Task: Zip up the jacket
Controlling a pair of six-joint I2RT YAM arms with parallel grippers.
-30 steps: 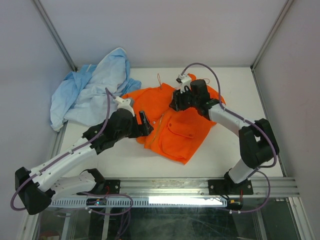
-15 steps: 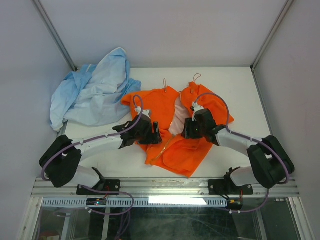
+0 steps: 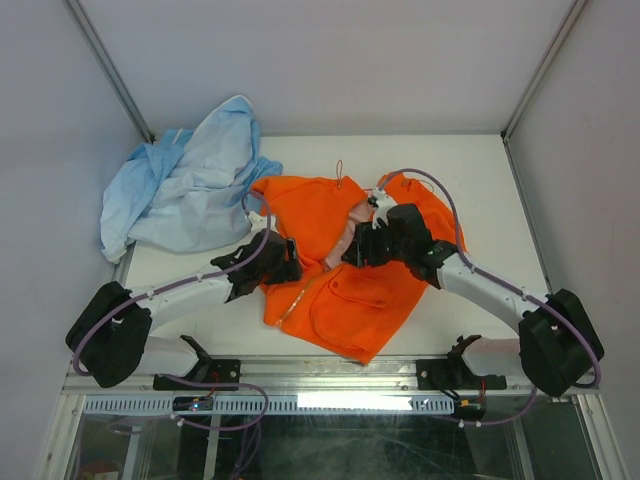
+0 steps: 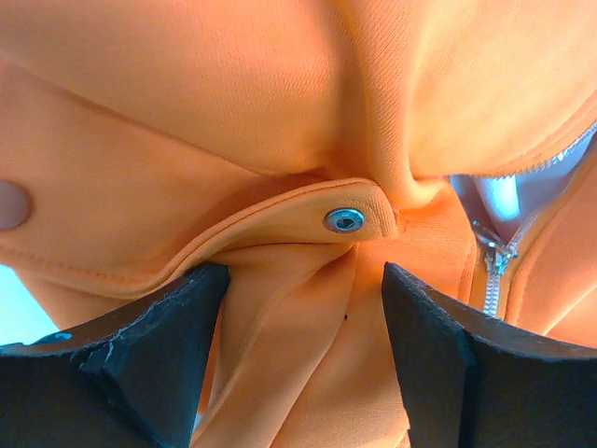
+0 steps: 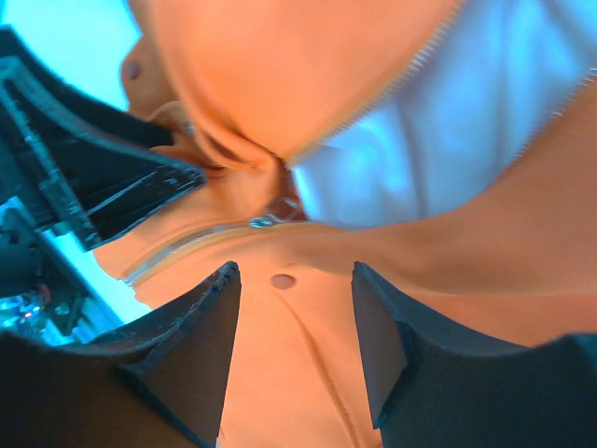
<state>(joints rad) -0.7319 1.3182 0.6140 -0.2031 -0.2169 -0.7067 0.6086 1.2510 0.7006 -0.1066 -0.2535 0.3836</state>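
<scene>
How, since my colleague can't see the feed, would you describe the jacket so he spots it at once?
On the white table, look to the middle. The jacket lies there, front open, pale lining showing. It is bright orange with a patch pocket, unlike the crumpled light blue garment at the far left.

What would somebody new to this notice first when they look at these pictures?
The bright orange jacket lying mid-table grabs the eye, its front open with pale pink lining showing. The left gripper is down on it and the right gripper is held above it, one on each side of that opening. A crumpled light blue garment sits at the far left corner.
</scene>
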